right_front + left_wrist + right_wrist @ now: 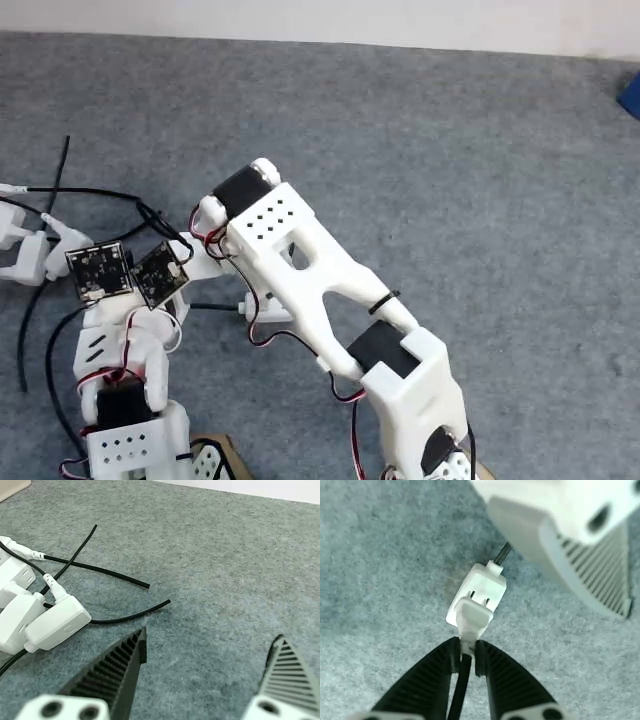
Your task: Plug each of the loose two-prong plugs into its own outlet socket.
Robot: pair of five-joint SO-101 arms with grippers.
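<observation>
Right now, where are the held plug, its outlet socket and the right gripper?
plug (pixel 474 616), right wrist view, on its white body.
outlet socket (pixel 487 582), right wrist view, on its top face.
right gripper (pixel 467 652), right wrist view, between its fingertips.

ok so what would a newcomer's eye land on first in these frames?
The right gripper, pinching a white two-prong plug by its cord end, prongs at a white socket block on the grey carpet with metal visible. Then the left gripper, wide open above the carpet beside a cluster of white sockets and loose black cords.
</observation>
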